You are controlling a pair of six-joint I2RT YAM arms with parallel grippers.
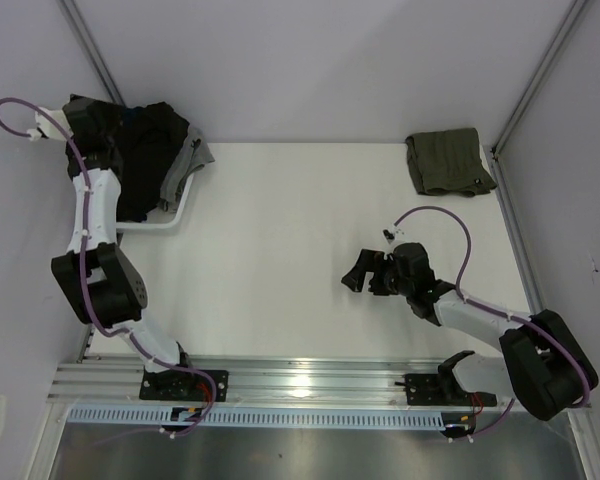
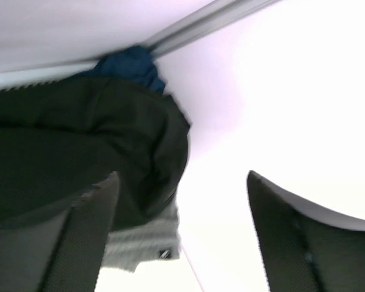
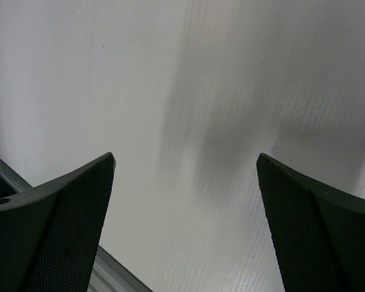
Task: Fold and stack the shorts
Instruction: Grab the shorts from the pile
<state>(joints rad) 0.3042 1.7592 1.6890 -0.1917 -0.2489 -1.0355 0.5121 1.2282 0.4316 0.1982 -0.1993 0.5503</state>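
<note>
Right wrist view: the right gripper (image 3: 185, 159) stands spread wide over bare counter (image 1: 280, 220), with nothing between its fingers. It hangs nearer the arm bases, well apart from both pairs of shorts.

Farther back on the left, the left gripper (image 2: 182, 175) is also open and holds nothing. It hovers over the black shorts (image 2: 79, 140), which lie heaped in the basket (image 1: 180, 218) at the far-left corner. One finger (image 2: 85, 243) sits close against the cloth. At the far right, the olive shorts (image 1: 448, 160) lie folded flat in the corner.

The risk lies in the heap. If the gripper closes here it may pinch only a loose fold, or catch several layers at once, so the shorts would come out twisted. A deep grab could also drag the basket along or pull up the blue cloth (image 2: 131, 64) behind.

From above, the left gripper is lost against the dark cloth. I cannot tell whether the grey band (image 2: 146, 240) belongs to the black shorts, and no white marks show.
</note>
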